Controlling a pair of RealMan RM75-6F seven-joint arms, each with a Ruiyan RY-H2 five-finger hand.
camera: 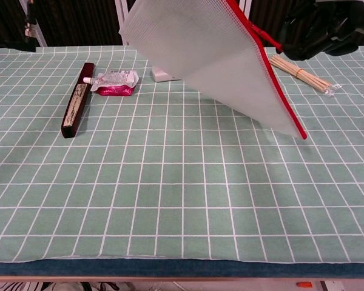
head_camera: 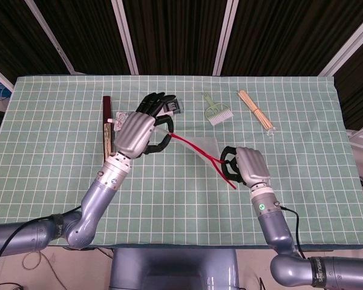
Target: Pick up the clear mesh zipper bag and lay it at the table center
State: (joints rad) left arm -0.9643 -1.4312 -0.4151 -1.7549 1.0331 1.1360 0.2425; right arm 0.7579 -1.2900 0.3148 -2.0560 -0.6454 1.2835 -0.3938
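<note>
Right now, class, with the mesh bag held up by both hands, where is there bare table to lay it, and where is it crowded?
The mesh bag hangs above bare grid cloth at the table centre and front, between the left hand and right hand. The back row is crowded: dark case, pink pouch, green brush, sticks.

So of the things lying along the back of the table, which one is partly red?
The small squeeze pouch, beside the long dark box. Its lower half is red; the comb is pale green and the sticks are wood-coloured.
</note>
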